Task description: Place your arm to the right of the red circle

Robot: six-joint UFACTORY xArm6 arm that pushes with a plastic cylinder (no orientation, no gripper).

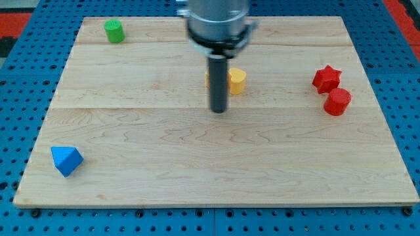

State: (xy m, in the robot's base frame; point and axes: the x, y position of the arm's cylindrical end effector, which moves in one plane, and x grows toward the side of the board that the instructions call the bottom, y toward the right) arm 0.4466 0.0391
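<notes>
The red circle (pixel 338 101) is a short red cylinder near the board's right edge, touching or almost touching a red star (pixel 326 78) just above and left of it. My tip (pixel 218 110) is near the board's middle, far to the left of the red circle. A yellow block (pixel 235 80) lies just above and right of my tip, partly hidden behind the rod.
A green cylinder (pixel 115 31) stands at the top left. A blue block (pixel 66 160) lies at the bottom left. The wooden board (pixel 210 170) rests on a blue pegboard surface (pixel 20 78).
</notes>
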